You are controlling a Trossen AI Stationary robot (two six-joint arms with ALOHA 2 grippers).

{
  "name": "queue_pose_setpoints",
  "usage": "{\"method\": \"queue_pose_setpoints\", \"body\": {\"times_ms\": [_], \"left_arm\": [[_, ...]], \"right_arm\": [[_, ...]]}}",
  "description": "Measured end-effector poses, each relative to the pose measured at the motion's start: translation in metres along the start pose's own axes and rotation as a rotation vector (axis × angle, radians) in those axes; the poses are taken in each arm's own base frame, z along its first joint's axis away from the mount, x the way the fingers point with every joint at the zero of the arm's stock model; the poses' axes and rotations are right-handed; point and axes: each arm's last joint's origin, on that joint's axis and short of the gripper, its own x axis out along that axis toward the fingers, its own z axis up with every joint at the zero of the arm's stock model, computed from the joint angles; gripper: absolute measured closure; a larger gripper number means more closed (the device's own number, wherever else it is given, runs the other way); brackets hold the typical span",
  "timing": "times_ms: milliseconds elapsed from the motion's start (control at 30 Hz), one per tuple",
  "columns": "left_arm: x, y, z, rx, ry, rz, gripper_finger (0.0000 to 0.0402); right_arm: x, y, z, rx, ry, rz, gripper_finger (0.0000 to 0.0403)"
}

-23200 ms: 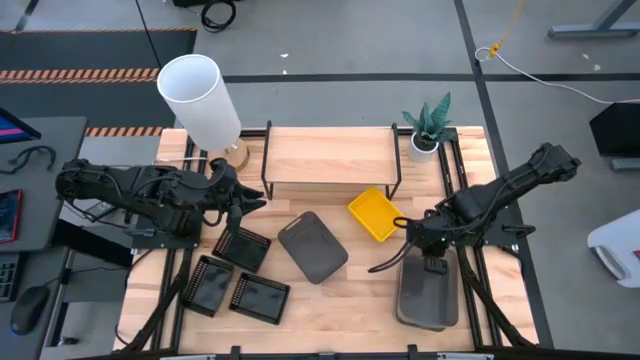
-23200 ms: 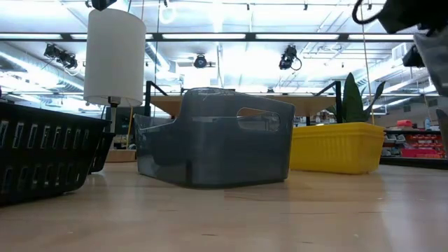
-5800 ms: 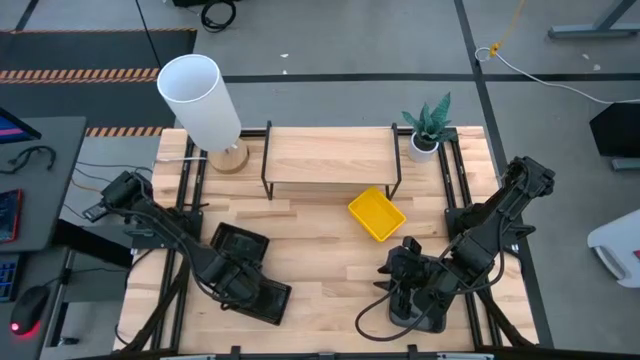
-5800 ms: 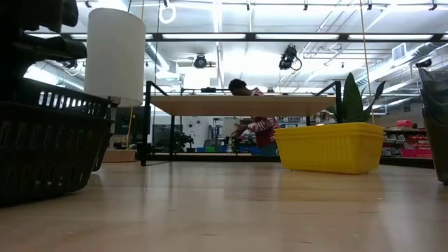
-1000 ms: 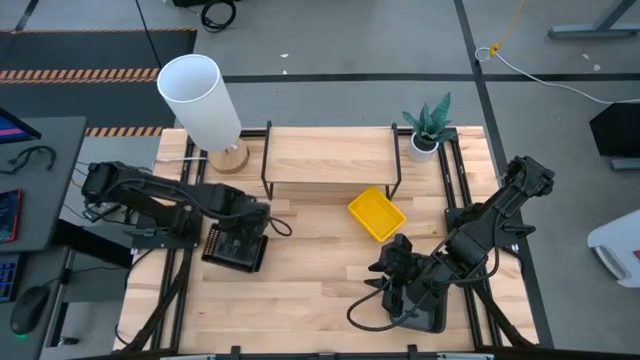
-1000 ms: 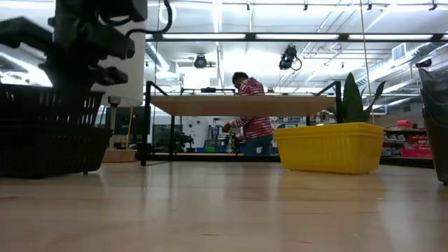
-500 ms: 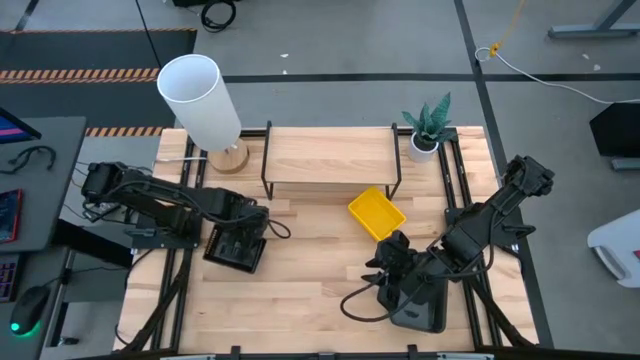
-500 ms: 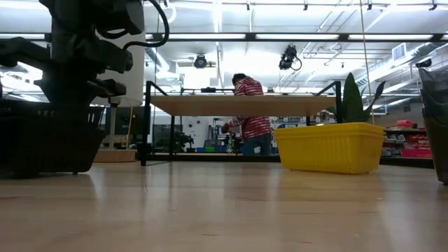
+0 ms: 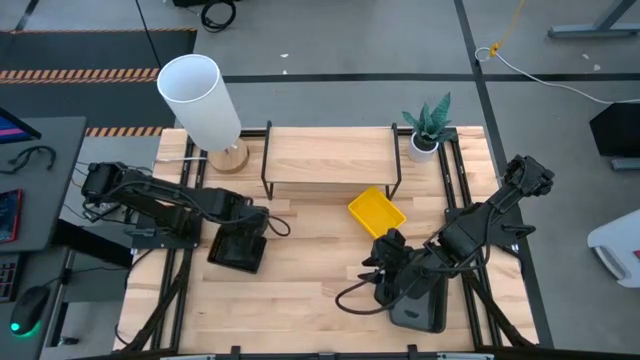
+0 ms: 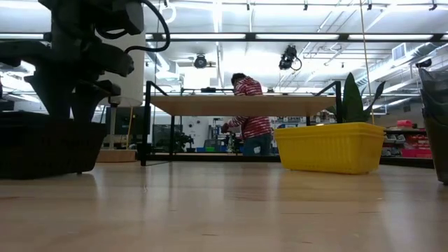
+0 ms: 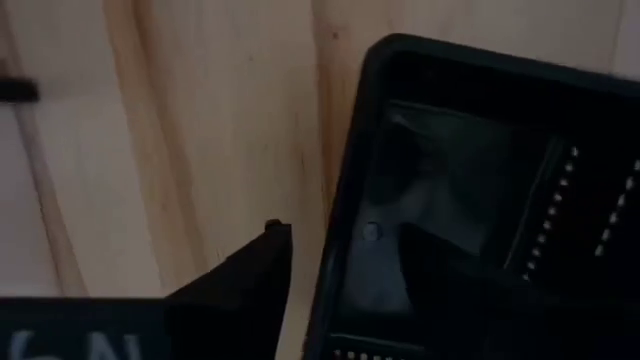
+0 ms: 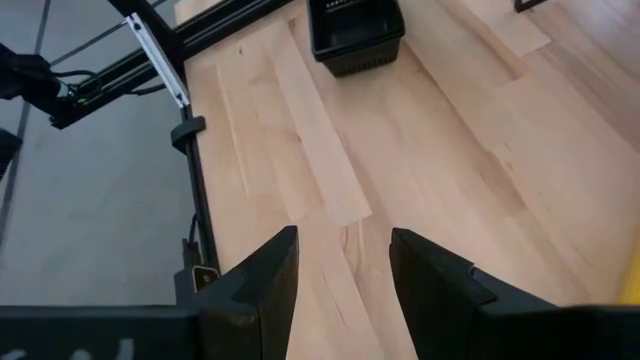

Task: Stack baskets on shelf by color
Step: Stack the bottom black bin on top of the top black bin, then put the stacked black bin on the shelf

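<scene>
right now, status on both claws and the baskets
Left claw open at the black basket stack by its rim, left of the shelf. Right claw open, above the grey stack. Yellow basket before shelf.

Left gripper (image 9: 243, 232) sits over the black basket (image 9: 236, 251) on the surface (image 9: 300, 290). Yellow basket (image 9: 377, 214) lies beside the shelf (image 9: 330, 155). Right gripper (image 9: 385, 268) is above the grey basket (image 9: 420, 305).

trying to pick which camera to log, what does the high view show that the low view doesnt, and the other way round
Only the high view shows the shelf's bare plank top, the lamp's base, and both arms whole. Only the low view shows a person in a striped top in the room beyond the shelf. Both show the yellow basket, the plant, and the left gripper open at the black basket's rim.
</scene>
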Motion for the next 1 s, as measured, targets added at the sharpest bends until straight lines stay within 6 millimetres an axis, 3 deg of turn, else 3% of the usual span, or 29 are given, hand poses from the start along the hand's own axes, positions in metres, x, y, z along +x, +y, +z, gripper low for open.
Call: {"method": "queue_pose_setpoints", "body": {"times_ms": [200,533,667,1000], "left_arm": [[0.000,-0.001,0.000,-0.226,0.007,-0.021,0.0200],[-0.002,-0.005,-0.004,-0.440,0.076,-0.151,0.0233],[-0.008,-0.006,-0.002,-0.456,0.070,-0.136,0.0244],[-0.046,-0.004,0.025,-0.427,-0.101,-0.067,0.0259]], "right_arm": [[0.000,0.002,0.001,0.001,-0.007,0.022,0.0239],[-0.001,0.006,0.003,-0.037,-0.032,0.053,0.0239],[-0.001,0.006,0.003,-0.047,-0.031,0.055,0.0239],[-0.001,0.007,0.003,-0.050,-0.021,0.074,0.0239]]}}
